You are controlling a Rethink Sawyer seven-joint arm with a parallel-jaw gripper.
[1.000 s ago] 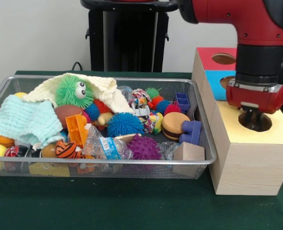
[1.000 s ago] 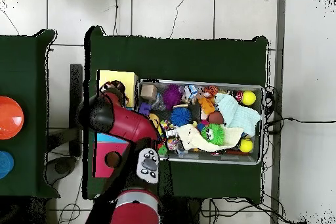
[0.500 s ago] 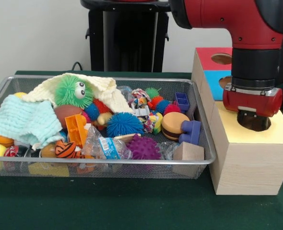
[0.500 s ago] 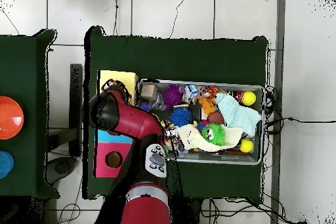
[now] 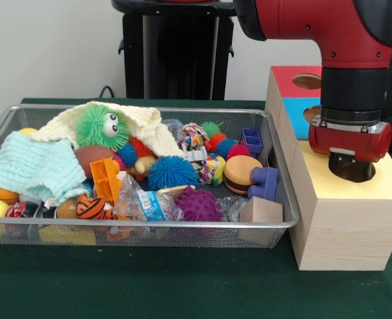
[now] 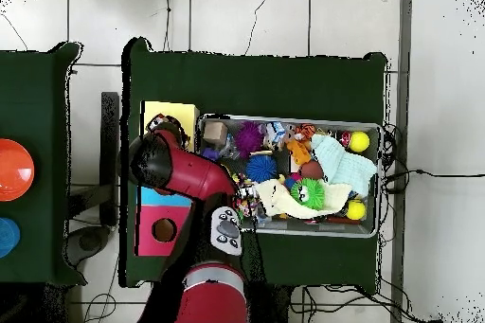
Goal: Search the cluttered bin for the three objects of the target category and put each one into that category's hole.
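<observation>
The red and black robot arm (image 5: 353, 40) comes down at the right, and its hand (image 5: 351, 167) sits directly over the dark round hole (image 5: 353, 170) in the yellow-topped section of the long wooden sorting box (image 5: 342, 226); the hand's tip is buried in the hole's shadow, and it is released, but whether it carries anything cannot be told. Behind the yellow section lie a blue section (image 5: 303, 114) and a red section (image 5: 295, 78), each with its own round hole. The silver wire-mesh bin (image 5: 149, 232) stands on the green-covered bench (image 5: 149, 286), just beside the box and to the left of the hand — all its contents lie well apart from the hand. Visible in the clutter are a green fuzzy toy with googly eyes (image 5: 103, 125), a pale knitted cloth (image 5: 33, 169), a blue spiky ball (image 5: 173, 171), a purple spiky ball (image 5: 199, 205), a toy hamburger (image 5: 241, 174) and a plain wooden block (image 5: 261, 211). In the overhead view the arm (image 6: 180, 170) crosses from the base to the box (image 6: 169, 116) — the hand itself is hidden beneath it.
</observation>
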